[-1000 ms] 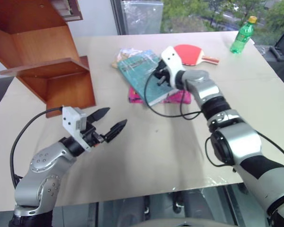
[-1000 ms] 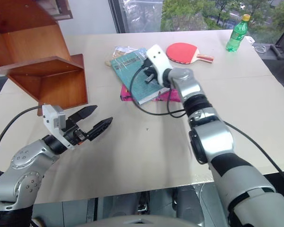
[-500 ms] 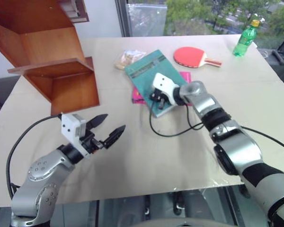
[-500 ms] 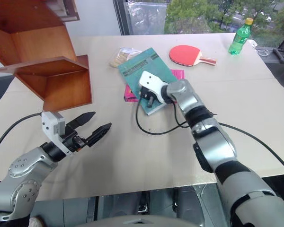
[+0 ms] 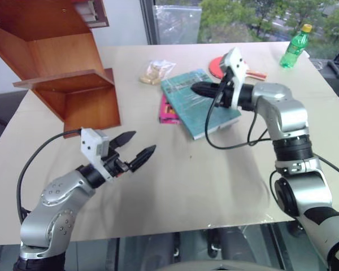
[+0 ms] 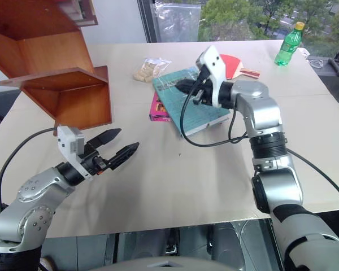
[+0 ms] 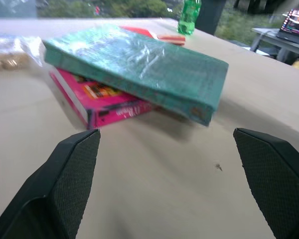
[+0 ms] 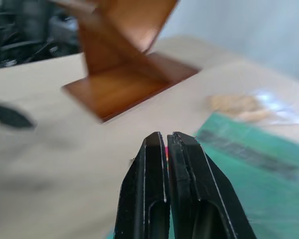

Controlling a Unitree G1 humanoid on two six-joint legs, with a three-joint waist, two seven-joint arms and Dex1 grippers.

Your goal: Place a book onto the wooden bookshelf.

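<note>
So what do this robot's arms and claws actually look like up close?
Both arms are rounded silver-grey metal shells with black joint rings. Each ends in a white boxy wrist block and two black, tapered fingers: the left gripper and the right gripper. A loose black cable loops from each wrist back along the arm.

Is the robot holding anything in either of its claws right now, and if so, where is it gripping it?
Nothing is held. The right gripper is shut on nothing above the teal book, and the left gripper is open over the bare table.

Lettering on the pink book (image 7: 102,97) seems unreadable.
</note>
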